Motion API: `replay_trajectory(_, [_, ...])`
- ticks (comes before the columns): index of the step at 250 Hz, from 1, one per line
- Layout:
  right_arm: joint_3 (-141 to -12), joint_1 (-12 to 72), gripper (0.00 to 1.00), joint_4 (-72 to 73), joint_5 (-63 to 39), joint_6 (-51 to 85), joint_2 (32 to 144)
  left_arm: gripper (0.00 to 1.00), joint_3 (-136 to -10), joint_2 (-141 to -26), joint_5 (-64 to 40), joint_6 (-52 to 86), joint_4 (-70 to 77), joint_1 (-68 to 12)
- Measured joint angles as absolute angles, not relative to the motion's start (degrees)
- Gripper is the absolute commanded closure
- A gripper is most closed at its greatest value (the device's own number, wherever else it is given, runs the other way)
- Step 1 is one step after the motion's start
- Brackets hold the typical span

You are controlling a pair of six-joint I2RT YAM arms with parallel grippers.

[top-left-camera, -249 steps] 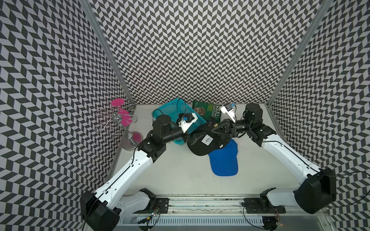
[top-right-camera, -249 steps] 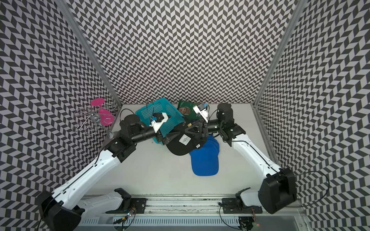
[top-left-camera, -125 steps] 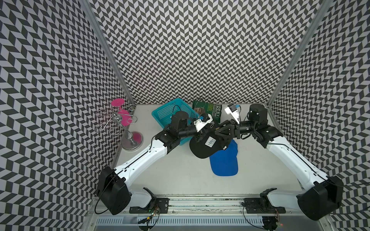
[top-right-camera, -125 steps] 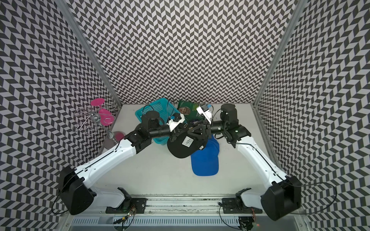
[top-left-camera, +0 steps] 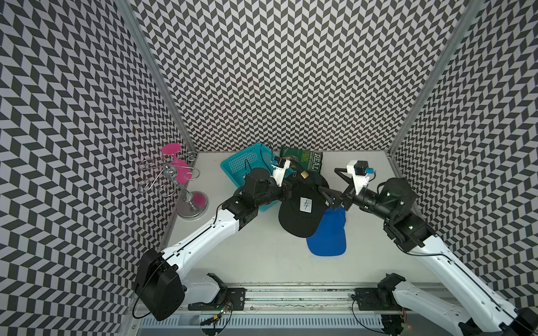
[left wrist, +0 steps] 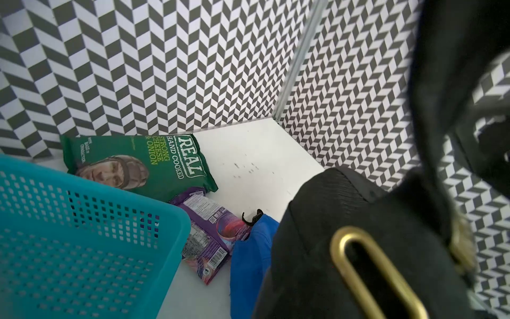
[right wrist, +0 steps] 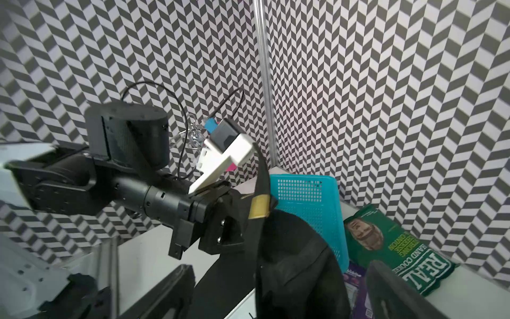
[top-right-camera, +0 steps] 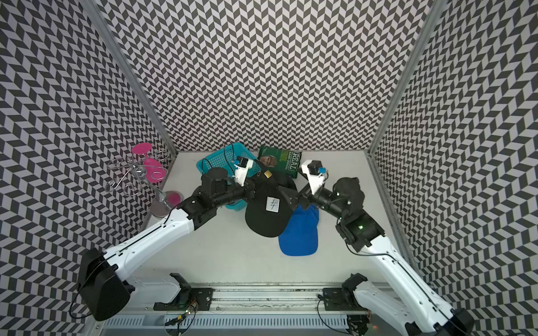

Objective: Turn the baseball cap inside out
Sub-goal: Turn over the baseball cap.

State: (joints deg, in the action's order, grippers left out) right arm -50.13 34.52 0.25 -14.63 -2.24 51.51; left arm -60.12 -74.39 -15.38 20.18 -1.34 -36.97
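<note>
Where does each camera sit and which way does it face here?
Both top views: high above the front rail, looking down; left arm, right arm, black cap.
Left wrist: on left arm, facing the back corner; teal basket, crisp bag; own body unclear.
Right wrist: on right arm, facing left end effector shut on the cap; own open fingers blurred.
Shared by wrist views: basket, bag, black cap.
</note>
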Motion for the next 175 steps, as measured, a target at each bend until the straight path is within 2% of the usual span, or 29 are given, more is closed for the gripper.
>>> replay_trajectory(33, [-45.08, 45.52, 0.00, 6.42, 2.09, -10.02, 51.37, 1.00, -60.12, -74.39, -14.59, 25.36, -0.27, -36.97])
replay_trajectory(84, [-44.51, 50.74, 0.00, 14.28, 21.28, -20.71, 56.69, 1.00, -60.12, -74.30, -14.79, 28.25, -0.08, -36.97])
replay_trajectory(160, [-48.05, 50.98, 0.00, 18.61, 33.78, -28.14, 66.24, 1.00, -59.66, -70.00, -15.20, 27.00, -0.10, -36.97])
replay_trajectory(175, [-49.65, 50.98, 0.03, 18.74, 34.79, -28.64, 67.33, 1.00, -59.66, -69.73, -15.35, 25.67, -0.38, -36.97])
